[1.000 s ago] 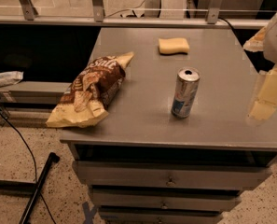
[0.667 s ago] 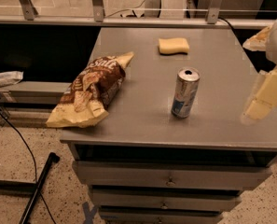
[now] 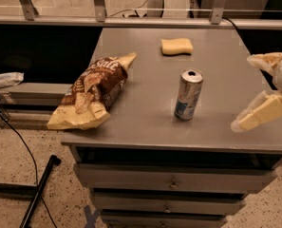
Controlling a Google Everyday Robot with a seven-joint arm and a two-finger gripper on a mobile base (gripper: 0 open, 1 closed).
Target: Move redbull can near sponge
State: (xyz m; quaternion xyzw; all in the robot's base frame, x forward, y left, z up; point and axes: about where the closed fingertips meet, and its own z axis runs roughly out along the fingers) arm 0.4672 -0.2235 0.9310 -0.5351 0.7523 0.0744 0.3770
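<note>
**Gripper** (image 3: 242, 93): at the right edge of the view, over the right margin of the tabletop (image 3: 145, 127). The jaws are released and spread wide, with nothing between them. The two fingers are pale cream, blocky and smooth-faced. One (image 3: 266, 61) sits farther back and the other (image 3: 261, 114) nearer the front edge; both point left across the surface. A rounded white housing behind them is cut off by the frame.

**Redbull can** (image 3: 188, 95): a slim silver metal cylinder with blue patches on its side and a round rimmed top that is dark at the centre. It stands upright, right of the tabletop's middle. It is left of the gripper and apart from it, touched by nothing.

**Sponge** (image 3: 176, 46): a pale yellow soft block with rounded corners and slightly pinched sides. It lies flat toward the far edge, beyond the can and well apart from it.

**Chip bag** (image 3: 93, 91): crinkled film in brown and cream, puffed and creased. It lies on its side on the left part of the surface, with its near end over the front-left corner.

**Tabletop**: a flat, matte grey rectangle. Grey drawers (image 3: 173, 182) with small knobs are stacked beneath it.

**Surroundings**: a speckled stone-like floor (image 3: 69, 198) with a thin dark cable (image 3: 24, 148) and a black bar (image 3: 38, 189) at the left. A metal rail (image 3: 131, 20) with upright posts runs behind. A small white packet (image 3: 5, 79) lies on a ledge at the left.
</note>
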